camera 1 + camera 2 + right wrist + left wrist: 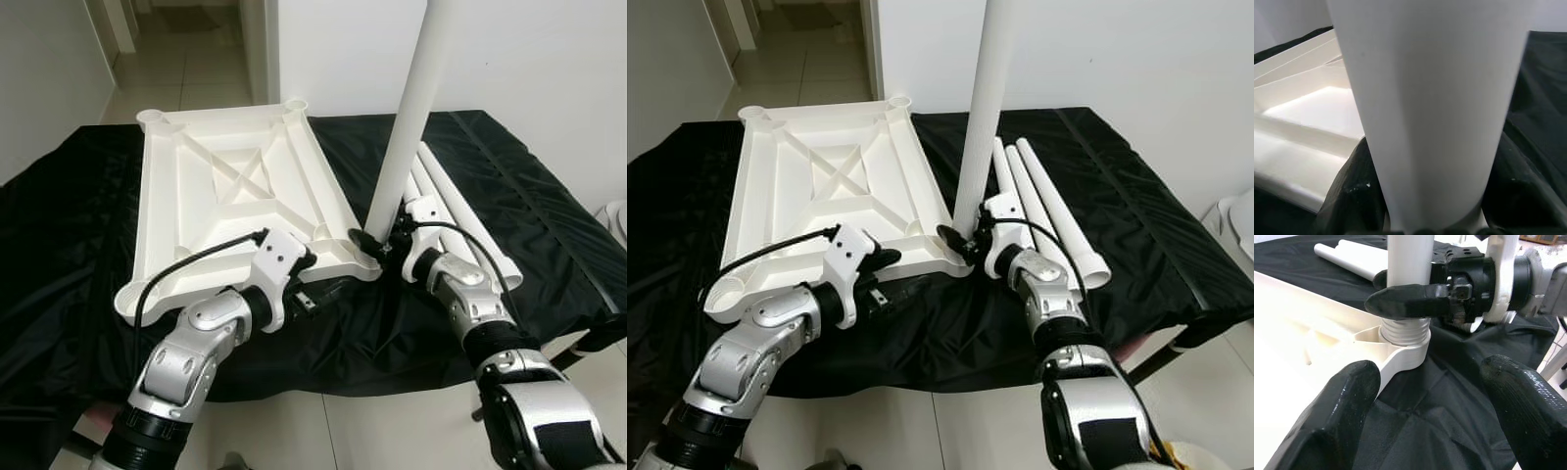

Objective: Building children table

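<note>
A white table top [225,186] lies upside down on a black cloth. One white table leg [411,108] stands upright in the near right corner socket [1405,342], its threaded end partly showing. My right gripper [377,240] is shut on this leg just above the socket; one of its black fingers [1405,301] wraps across the leg. The leg [1435,112] looms close in the right wrist view. My left gripper [1430,377] is open, held low at the table top's front edge, just short of that socket, with nothing between its fingers.
Three spare white legs [1043,201] lie side by side on the cloth [78,225] right of the upright leg. Open sockets [294,103] sit at the far corners. A white wall stands behind, a doorway at the far left, tiled floor in front.
</note>
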Tool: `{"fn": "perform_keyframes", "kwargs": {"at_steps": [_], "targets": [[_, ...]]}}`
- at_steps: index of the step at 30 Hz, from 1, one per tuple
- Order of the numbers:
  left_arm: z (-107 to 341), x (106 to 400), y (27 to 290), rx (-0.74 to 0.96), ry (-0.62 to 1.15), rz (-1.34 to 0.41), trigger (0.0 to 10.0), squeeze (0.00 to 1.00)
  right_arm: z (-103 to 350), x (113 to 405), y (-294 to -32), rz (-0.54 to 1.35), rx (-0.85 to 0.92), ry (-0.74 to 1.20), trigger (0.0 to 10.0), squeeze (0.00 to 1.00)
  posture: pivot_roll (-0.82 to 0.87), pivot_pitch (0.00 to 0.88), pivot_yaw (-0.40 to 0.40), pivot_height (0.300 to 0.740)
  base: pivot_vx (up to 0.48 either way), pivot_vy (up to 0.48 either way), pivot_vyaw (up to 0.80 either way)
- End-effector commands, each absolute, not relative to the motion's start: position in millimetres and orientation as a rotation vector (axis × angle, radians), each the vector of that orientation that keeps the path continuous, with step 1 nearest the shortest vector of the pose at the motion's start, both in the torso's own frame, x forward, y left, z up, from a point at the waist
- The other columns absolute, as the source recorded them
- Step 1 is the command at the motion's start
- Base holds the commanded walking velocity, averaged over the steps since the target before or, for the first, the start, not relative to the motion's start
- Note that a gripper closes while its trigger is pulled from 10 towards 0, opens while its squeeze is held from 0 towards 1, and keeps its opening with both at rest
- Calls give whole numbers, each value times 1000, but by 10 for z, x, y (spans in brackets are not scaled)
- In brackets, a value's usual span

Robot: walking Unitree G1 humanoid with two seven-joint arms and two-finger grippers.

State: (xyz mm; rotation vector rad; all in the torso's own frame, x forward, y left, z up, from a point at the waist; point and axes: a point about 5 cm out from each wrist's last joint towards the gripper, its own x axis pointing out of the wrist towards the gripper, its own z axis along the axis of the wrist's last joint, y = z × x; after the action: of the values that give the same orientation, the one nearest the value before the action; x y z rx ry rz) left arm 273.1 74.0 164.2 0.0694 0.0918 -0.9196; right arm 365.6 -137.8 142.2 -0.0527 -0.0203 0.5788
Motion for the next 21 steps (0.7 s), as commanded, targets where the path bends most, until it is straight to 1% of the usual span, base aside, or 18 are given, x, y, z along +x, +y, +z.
{"fn": "perform_keyframes", "kwargs": {"at_steps": [1, 3, 8, 9, 10, 12, 13, 15, 18, 19, 21], "targets": [[1640, 2756, 738, 67, 100, -902, 10000, 0, 1379, 3661, -1349, 474, -1, 9, 0, 0, -47, 28, 7, 740, 0, 0, 0], [1645, 2762, 735, 65, 97, -900, 10000, 0, 1380, 3655, -1276, 398, 36, 10, 0, 0, -48, 30, 7, 740, 0, 0, 0], [1644, 2763, 732, 64, 96, -900, 10000, 0, 1390, 3646, -1205, 346, 50, -1, 0, 0, -47, 30, 7, 740, 0, 0, 0], [1642, 2764, 729, 64, 96, -901, 10000, 0, 1392, 3652, -1164, 274, 66, 0, 0, 0, -48, 30, 7, 740, 0, 0, 0], [1642, 2764, 729, 64, 96, -901, 10000, 0, 1392, 3652, -1164, 274, 66, 0, 0, 0, -48, 30, 7, 740, 0, 0, 0], [1632, 2765, 723, 72, 98, -904, 10000, 0, 1379, 3647, -1061, 132, 102, 13, 0, 0, -48, 32, 10, 740, 0, 0, 0], [1632, 2765, 723, 72, 98, -904, 10000, 0, 1379, 3647, -1061, 132, 102, 13, 0, 0, -48, 32, 10, 740, 0, 0, 0], [1634, 2767, 720, 75, 97, -906, 10000, 0, 1374, 3625, -985, 57, 116, 17, 0, 0, -50, 32, 11, 740, 0, 0, 0], [1638, 2769, 718, 74, 96, -907, 10000, 0, 1377, 3611, -934, 41, 117, 20, 0, 0, -49, 32, 10, 740, 0, 0, 0], [1641, 2772, 718, 73, 96, -907, 10000, 0, 1388, 3602, -868, 36, 132, 20, 0, 0, -48, 32, 10, 740, 0, 0, 0], [1643, 2774, 718, 73, 95, -907, 10000, 0, 1397, 3595, -824, 34, 143, 21, 0, 0, -48, 32, 10, 740, 0, 0, 0]]}}
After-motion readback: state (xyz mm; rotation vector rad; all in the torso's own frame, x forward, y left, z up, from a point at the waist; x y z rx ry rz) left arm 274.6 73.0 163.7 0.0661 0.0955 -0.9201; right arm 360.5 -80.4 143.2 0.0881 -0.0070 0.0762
